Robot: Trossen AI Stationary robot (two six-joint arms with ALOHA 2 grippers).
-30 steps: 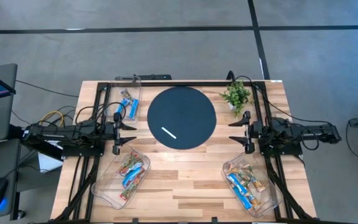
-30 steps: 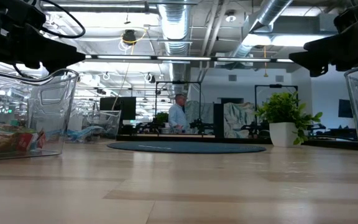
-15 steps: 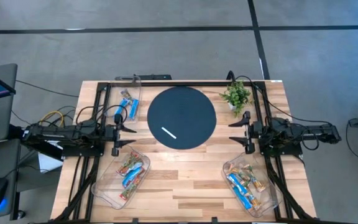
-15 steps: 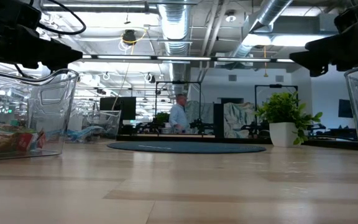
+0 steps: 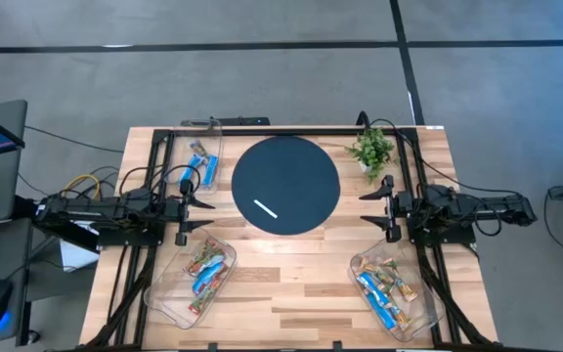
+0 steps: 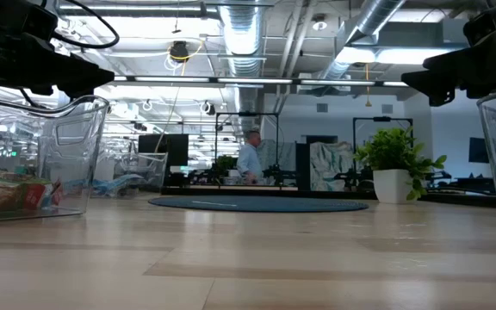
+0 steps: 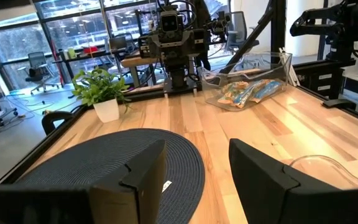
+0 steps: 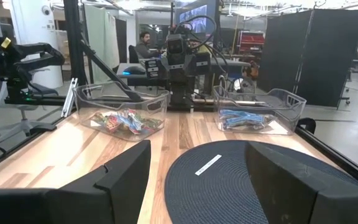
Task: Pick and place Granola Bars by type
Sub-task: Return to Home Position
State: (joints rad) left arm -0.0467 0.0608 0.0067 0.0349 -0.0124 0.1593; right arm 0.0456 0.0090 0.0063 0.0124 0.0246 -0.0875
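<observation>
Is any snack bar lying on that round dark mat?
No, only a thin white stick lies on the mat; the bars sit in clear bins.

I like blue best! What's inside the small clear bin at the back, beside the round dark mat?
Blue bars lie in that bin, at least two. Anything underneath them is covered, so the full count cannot be told.

Seen from above, the Granola Bars lie loose in clear bins: blue bars [image 5: 201,166] in the top-left bin [image 5: 195,131], red and green bars [image 5: 203,260] mixed with blue in the bottom-left bin [image 5: 170,303], and tan bars [image 5: 399,285] mixed with blue in the bottom-right bin [image 5: 361,262].
</observation>
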